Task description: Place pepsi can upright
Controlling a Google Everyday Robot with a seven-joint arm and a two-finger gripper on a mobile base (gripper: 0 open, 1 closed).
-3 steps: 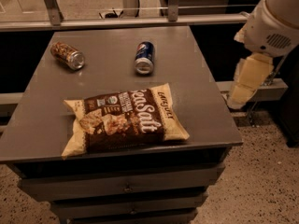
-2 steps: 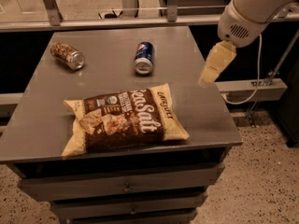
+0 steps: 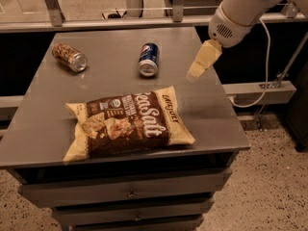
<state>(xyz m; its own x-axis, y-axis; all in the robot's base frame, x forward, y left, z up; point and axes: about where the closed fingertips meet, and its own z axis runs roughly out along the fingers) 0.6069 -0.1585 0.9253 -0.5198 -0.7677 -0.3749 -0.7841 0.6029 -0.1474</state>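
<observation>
The pepsi can (image 3: 148, 59), dark blue with silver ends, lies on its side near the back middle of the grey table (image 3: 115, 76), its silver end facing the front. My gripper (image 3: 198, 69) hangs from the white arm above the table's right part, to the right of the can and apart from it. It holds nothing that I can see.
A brown-orange patterned can (image 3: 70, 57) lies on its side at the back left. A large brown chip bag (image 3: 129, 123) lies flat at the front middle. The table's right edge is close under the arm. Drawers are below the front edge. A rail runs behind the table.
The arm has swung left from beyond the table's right edge to over its right part, nearer the pepsi can. The cans and bag have not moved.
</observation>
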